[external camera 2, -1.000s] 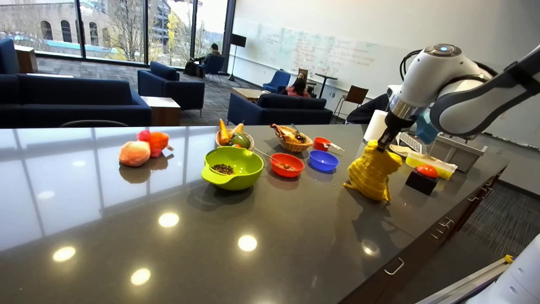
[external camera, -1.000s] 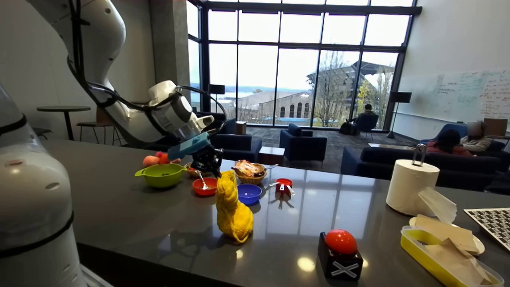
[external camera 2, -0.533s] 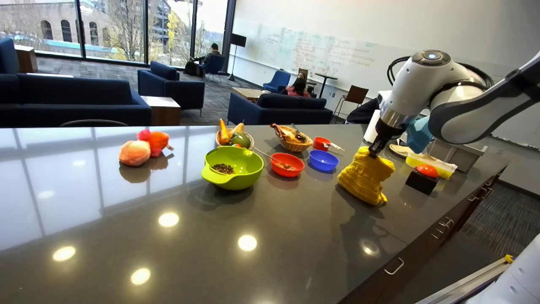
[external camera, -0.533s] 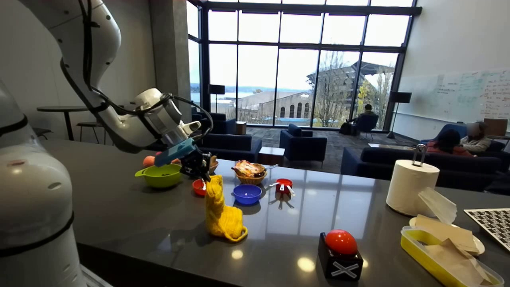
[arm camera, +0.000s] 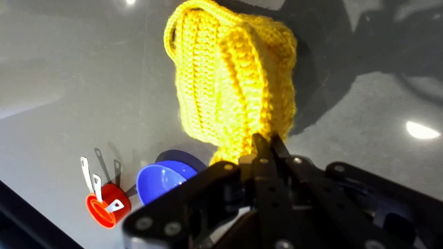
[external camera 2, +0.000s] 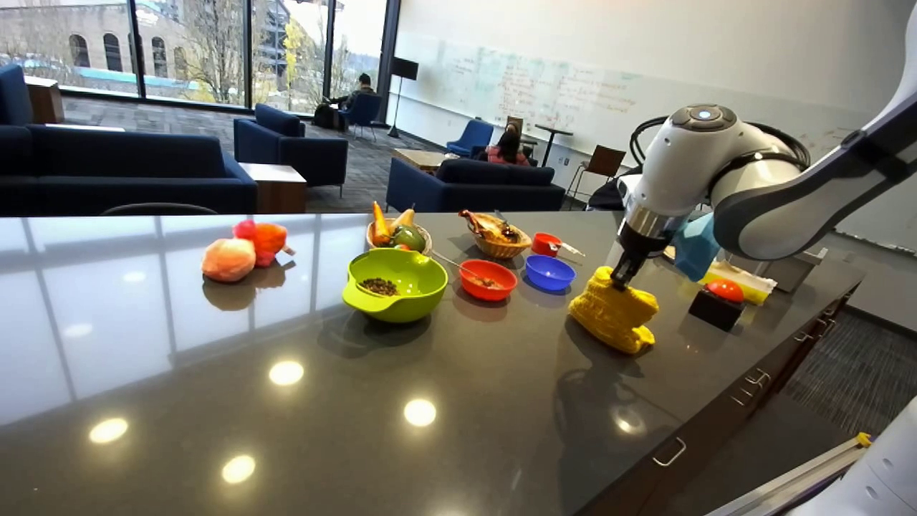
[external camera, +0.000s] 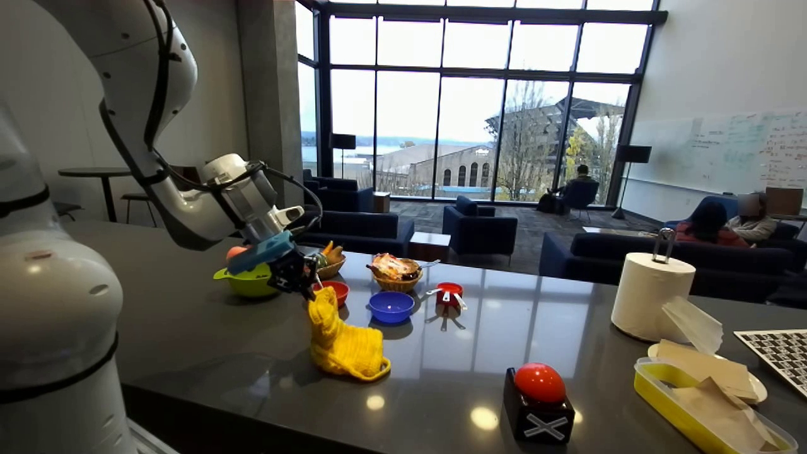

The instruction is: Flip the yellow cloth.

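Robotiq gripper, one: its two fingers stand almost together, tips pinching an upstanding fold of the yellow crocheted cloth.

Cloth, one: the lower part rests on the grey countertop, the upper part rises to the fingertips in both exterior views; one loop lies at a corner away from the gripper.

Blue bowl, one: near the cloth.

Red push button, one: on a black base.

Red bowl, one: near the blue bowl.

Red measuring cups: three pale handles show; the number of cups cannot be told.

Wicker baskets, two: one bears a roast-like item, one produce-like items.

Green bowl, one: dark pellets inside.

Yellow container, one.

Paper towel roll, one: upright.

Peach-coloured ball, one; orange object, one, just beside it.

Floor lamps, two: beyond the countertop.
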